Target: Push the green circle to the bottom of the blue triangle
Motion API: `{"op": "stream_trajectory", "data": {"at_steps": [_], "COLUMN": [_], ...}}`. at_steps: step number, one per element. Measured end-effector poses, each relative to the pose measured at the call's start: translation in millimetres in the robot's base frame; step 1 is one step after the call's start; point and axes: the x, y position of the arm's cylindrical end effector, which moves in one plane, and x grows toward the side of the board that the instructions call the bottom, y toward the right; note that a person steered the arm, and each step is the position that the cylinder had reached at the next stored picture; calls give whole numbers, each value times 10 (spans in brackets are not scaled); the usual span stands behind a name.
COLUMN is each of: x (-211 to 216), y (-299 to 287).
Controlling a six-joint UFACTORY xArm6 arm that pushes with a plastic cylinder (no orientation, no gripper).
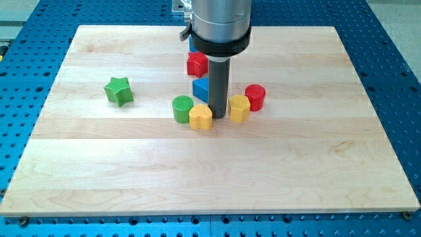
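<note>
Left of my tip (219, 118), green circle (183, 108) stands upright.

We see a pale wooden board (99, 171) with visible grain and a soft satin finish, lying on a blue metal table (401, 99) dotted with holes. The blocks look like matt plastic with faintly ribbed tops: the green circle (183, 108), green star (118, 90), yellow heart (200, 116) and red cylinder (255, 97). At upper centre the arm's housing (220, 16) is brushed grey metal; the rod (219, 85) is dark and matt
</note>
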Motion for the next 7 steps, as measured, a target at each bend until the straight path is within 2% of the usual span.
{"op": "stream_trajectory", "data": {"at_steps": [1, 2, 3, 4, 5, 7], "x": [188, 344, -42, -500, -524, 345], "y": [-21, 523, 1318, 1512, 1128, -145]}}
